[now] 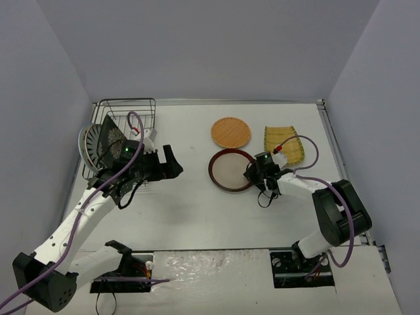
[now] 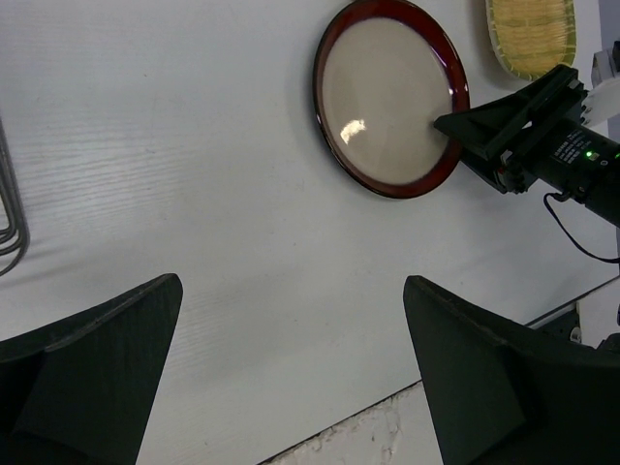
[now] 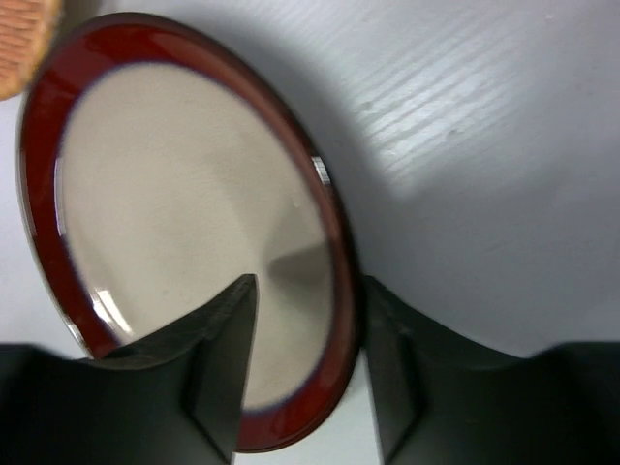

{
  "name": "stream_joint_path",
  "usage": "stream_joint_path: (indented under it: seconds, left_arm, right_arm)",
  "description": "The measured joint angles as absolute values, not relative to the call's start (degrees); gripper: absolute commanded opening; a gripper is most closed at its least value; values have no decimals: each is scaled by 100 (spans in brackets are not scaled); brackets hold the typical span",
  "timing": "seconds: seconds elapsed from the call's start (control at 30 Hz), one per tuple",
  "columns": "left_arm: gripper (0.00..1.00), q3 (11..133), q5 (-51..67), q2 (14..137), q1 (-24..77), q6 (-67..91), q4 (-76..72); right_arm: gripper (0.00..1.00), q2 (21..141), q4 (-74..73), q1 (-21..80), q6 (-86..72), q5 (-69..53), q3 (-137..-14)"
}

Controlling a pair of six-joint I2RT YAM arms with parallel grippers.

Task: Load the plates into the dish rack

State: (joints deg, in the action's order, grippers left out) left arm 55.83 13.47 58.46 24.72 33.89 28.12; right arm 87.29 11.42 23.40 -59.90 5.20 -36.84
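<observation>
From above, the black thin-wire dish rack (image 1: 125, 115) sits at the far left of the white desk (image 1: 184, 216). It holds the white plate with black radial stripes (image 1: 94, 141) and the dark patterned square plate (image 1: 115, 136) on edge. The dark-red-rimmed cream round plate (image 1: 230, 170) lies flat mid-desk, well apart from the rack. The right gripper (image 1: 252, 172) is at its right rim. The orange round plate (image 1: 231, 132) and the yellow-green striped oblong plate (image 1: 283, 144) lie just beyond. A lift that swings outward could knock either one. The left gripper (image 1: 173, 164) hangs between rack and plate, in the likely carrying path, so the arms could collide.

In the left wrist view, the left fingers (image 2: 92, 373) stand wide apart with only bare desk between them. The cream plate lies ahead with the right arm's black fingers at its edge.

In the right wrist view, the right fingers (image 3: 228, 368) straddle the glossy rim. One lies over the cream face and one outside, with a gap left, so nothing is clamped yet. The hold covers only a short stretch of a slick, sloped lip. Closing could push the plate away rather than catch it. Once raised, the plate's weight could make it pivot or slip free.
</observation>
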Motion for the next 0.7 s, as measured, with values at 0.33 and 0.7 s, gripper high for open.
stream_joint_path:
  seconds: [0.33,0.7]
  left_arm:
    - [97,5245,1172,6127,3138,3854,2381]
    - [97,4854,1108,6712,3463,4690,1488]
  right_arm:
    - [0,8954,1313,2320,-5953,613,-3747]
    - [0,8821,1152,2318,-5742,215,-3736]
